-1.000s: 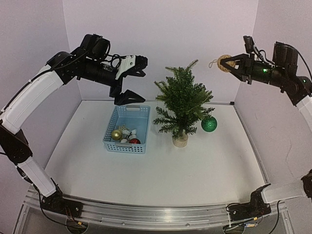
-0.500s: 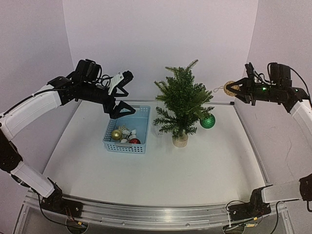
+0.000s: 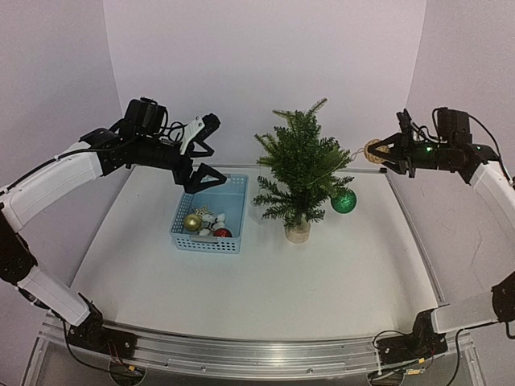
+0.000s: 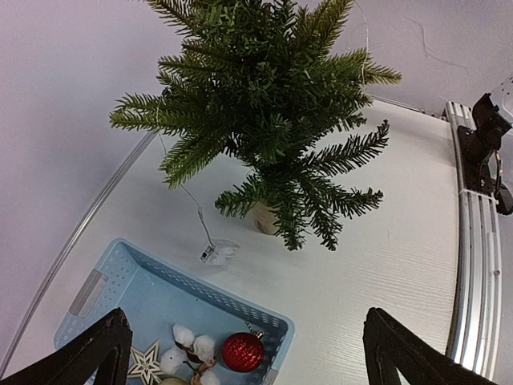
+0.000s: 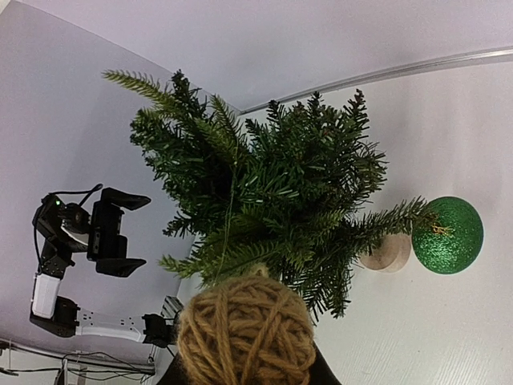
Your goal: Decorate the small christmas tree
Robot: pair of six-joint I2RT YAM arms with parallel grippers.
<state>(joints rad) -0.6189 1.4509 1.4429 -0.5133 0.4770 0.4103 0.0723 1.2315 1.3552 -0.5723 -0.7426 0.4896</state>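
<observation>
The fingers (image 4: 405, 357) of the left gripper (image 3: 211, 153) stood spread wide with nothing between them, hanging to the left of the small christmas tree (image 3: 302, 169). The right gripper (image 3: 381, 153) was closed narrowly on a tan yarn ball (image 3: 372, 149), held just off the tree's right side at upper-branch height. The tree stood upright on its pale round base on the white table (image 3: 322, 273). A green bauble (image 3: 344, 201) hung at the tree's lower right. A blue basket (image 3: 181, 211) sat just left of the tree, holding a gold ball (image 3: 192, 222) and a red ball (image 3: 222, 233).
</observation>
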